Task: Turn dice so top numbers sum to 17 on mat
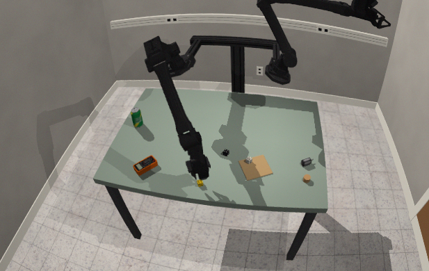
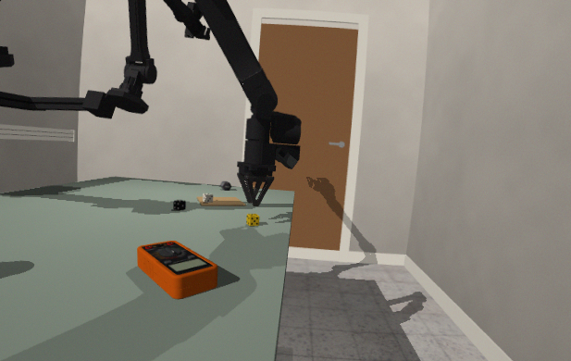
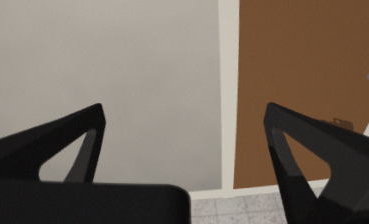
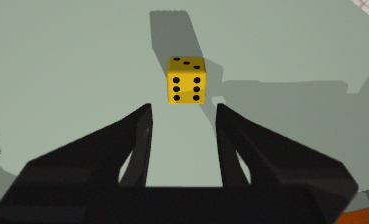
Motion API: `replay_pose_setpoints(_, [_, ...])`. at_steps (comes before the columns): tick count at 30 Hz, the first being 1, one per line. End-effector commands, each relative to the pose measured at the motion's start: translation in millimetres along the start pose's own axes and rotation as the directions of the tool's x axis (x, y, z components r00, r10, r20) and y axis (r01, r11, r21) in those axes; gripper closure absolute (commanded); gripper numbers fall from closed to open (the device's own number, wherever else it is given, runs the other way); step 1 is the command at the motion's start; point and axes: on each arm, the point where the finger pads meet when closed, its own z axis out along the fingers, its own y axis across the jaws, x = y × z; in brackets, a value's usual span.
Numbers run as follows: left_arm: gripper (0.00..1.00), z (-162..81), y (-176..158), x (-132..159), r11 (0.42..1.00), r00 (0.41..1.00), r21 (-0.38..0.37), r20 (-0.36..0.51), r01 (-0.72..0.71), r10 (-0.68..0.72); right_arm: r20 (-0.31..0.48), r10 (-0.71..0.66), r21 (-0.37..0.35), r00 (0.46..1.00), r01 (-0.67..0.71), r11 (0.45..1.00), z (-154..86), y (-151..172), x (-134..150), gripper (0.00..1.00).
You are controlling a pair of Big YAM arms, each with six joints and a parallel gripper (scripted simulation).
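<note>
A yellow die (image 1: 200,183) (image 2: 253,219) (image 4: 186,80) lies flat on the green table near its front edge. In the right wrist view its six face is toward the camera and a three face is beside it. My right gripper (image 1: 199,176) (image 2: 255,201) (image 4: 184,113) hangs just above the die, fingers pointing down, a gap between them and nothing in it. A black die (image 1: 225,152) (image 2: 179,205) lies on the table left of the tan mat (image 1: 255,167) (image 2: 221,201). A white die (image 1: 249,160) (image 2: 207,198) sits on the mat's corner. My left gripper (image 1: 378,17) (image 3: 184,112) is raised high, open and empty.
An orange multimeter (image 1: 145,165) (image 2: 177,268) lies left of the right arm. A green can (image 1: 136,117) stands at the far left. A small motor (image 1: 306,161) and a cork disc (image 1: 307,178) lie right of the mat. The table's edge is close to the yellow die.
</note>
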Motion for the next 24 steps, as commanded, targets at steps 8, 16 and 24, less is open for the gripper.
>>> replay_pose_setpoints(8, [0.00, -11, 4, -25, 1.000, 0.998, -0.010, 0.059, 0.006, -0.005, 0.032, 0.009, 0.003, 0.999, -0.009, 1.000, 15, -10, -17, 0.61])
replay_pose_setpoints(16, [0.00, -11, 4, -25, 1.000, 0.998, -0.010, 0.059, 0.006, -0.005, 0.032, 0.012, 0.003, 0.999, -0.012, 1.000, 19, -12, -17, 0.61])
replay_pose_setpoints(24, [0.00, -11, 4, -25, 1.000, 0.998, -0.010, 0.059, 0.006, -0.005, 0.032, 0.008, 0.003, 0.999, -0.008, 1.000, 19, -10, -16, 0.61])
